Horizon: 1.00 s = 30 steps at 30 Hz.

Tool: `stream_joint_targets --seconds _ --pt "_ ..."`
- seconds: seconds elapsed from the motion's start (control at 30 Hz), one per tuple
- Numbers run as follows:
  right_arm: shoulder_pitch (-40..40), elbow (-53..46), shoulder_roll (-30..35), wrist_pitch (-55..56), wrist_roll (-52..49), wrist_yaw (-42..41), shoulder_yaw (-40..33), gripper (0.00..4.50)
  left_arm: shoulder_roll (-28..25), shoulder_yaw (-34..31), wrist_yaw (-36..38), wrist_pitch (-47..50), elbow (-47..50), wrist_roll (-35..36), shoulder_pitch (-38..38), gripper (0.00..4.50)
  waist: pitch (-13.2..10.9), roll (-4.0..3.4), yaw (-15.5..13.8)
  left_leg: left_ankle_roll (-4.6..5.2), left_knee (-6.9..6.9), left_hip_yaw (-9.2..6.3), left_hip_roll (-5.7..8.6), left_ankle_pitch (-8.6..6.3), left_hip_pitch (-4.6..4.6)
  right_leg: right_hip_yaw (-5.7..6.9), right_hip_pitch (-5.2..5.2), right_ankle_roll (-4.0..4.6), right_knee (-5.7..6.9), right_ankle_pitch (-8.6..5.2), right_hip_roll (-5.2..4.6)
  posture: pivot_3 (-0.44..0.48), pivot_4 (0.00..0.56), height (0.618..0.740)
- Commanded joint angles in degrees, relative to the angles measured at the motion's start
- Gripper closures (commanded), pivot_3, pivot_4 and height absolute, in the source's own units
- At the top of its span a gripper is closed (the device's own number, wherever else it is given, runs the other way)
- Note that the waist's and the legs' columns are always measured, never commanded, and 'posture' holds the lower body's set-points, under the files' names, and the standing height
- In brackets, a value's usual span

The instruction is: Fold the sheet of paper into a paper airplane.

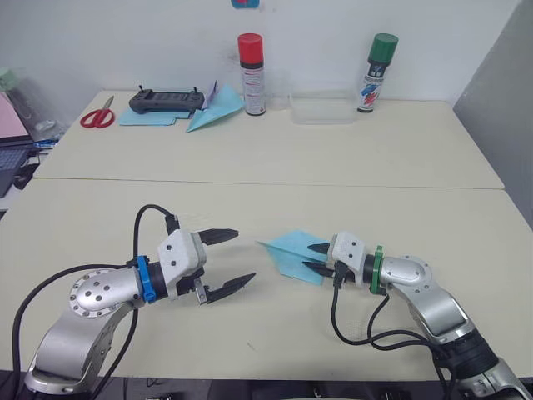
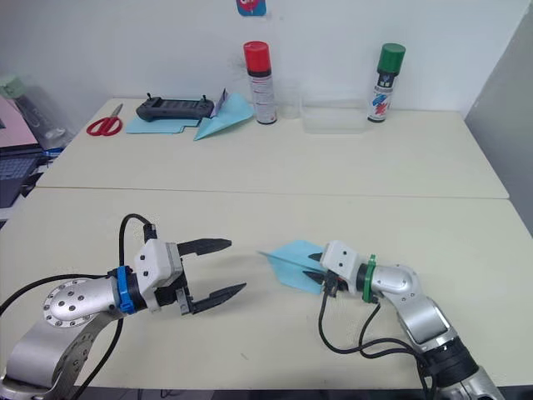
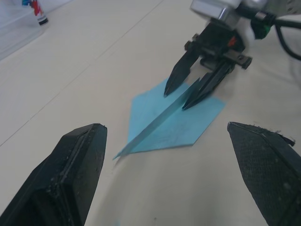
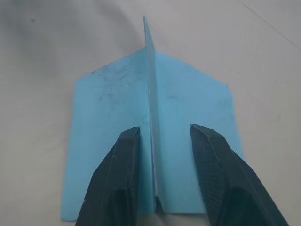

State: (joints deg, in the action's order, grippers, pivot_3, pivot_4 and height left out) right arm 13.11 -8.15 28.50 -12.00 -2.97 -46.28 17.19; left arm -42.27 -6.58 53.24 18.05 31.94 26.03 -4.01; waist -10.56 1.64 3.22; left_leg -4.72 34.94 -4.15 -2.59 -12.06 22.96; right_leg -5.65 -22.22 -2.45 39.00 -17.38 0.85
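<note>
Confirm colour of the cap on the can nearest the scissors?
Red cap on the can; the left eye view shows it best.

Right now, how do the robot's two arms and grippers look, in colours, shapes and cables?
Both arms are silver metal with rounded joints and trailing black cables. The left gripper has two pointed black fingers on a white housing behind a blue ring. The right gripper has the same black fingers and white housing, but its ring is green.

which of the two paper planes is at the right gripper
The light blue paper airplane on the near table, its ridge between the right gripper's fingers; the teal dart lies far back by the red-capped can.
</note>
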Motion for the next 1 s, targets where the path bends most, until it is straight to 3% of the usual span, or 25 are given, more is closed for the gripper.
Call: stream_joint_targets --seconds 0.03,0.1,0.33,0.5,0.7,0.97,1.0 --pt "0.53 -0.50 0.30 -0.13 -0.44 -1.13 -0.21 3.80 -1.35 -1.14 0.44 3.67 3.07 4.24 -0.20 0.00 0.00 0.00 0.01 0.00 0.00 -0.01 -0.02 0.00 0.00 0.02 0.00 0.00 0.01 0.00 0.02 0.000 0.150 0.740" --pt "0.40 -0.47 0.45 -0.49 -0.56 -1.50 -0.25 4.47 -2.00 -1.48 0.52 5.84 2.96 6.10 0.93 0.00 0.00 0.00 0.01 0.00 0.00 -0.02 -0.02 0.00 -0.01 0.02 0.00 0.00 0.03 0.00 0.02 0.000 0.150 0.740" --pt "-0.39 -0.71 -1.72 -4.42 -2.59 1.87 -3.68 4.47 -3.53 0.32 1.31 9.76 1.56 7.71 7.19 0.00 0.00 0.00 0.01 0.00 0.05 -0.03 0.00 0.00 -0.03 0.02 0.04 -0.01 0.04 0.01 0.03 0.000 0.150 0.740" --pt "-6.52 -12.43 -3.07 -17.53 -6.90 11.58 -16.10 4.47 -4.56 5.26 2.73 23.87 -0.44 16.25 24.69 0.00 -0.01 -0.01 -1.30 0.00 0.16 -0.16 0.06 0.01 0.10 0.12 0.04 -0.05 0.05 0.03 0.03 0.000 0.150 0.740" --pt "-14.03 -26.65 -7.47 -33.04 -7.36 25.11 -29.03 4.47 -4.88 12.40 9.88 23.36 -9.17 12.18 39.71 0.00 0.00 -0.06 -1.00 0.00 0.09 -0.14 0.05 0.01 0.06 0.10 0.01 -0.06 0.06 0.03 0.07 0.000 0.150 0.740" --pt "-20.37 -30.28 -13.71 -39.27 -8.91 31.81 -31.34 4.47 -2.56 15.73 15.38 17.63 -17.13 7.27 43.89 0.00 0.00 -0.09 0.14 0.01 0.05 -0.06 0.02 0.01 0.04 0.00 -0.01 -0.03 0.08 0.02 0.09 0.000 0.150 0.740" --pt "-20.41 -31.05 -14.21 -39.19 -9.25 32.01 -31.73 4.30 -2.56 15.78 15.83 17.38 -17.27 7.04 43.81 0.00 0.00 -0.09 0.15 0.01 0.05 -0.05 0.02 0.01 0.04 0.00 -0.01 -0.04 0.08 0.02 0.09 0.000 0.150 0.740"
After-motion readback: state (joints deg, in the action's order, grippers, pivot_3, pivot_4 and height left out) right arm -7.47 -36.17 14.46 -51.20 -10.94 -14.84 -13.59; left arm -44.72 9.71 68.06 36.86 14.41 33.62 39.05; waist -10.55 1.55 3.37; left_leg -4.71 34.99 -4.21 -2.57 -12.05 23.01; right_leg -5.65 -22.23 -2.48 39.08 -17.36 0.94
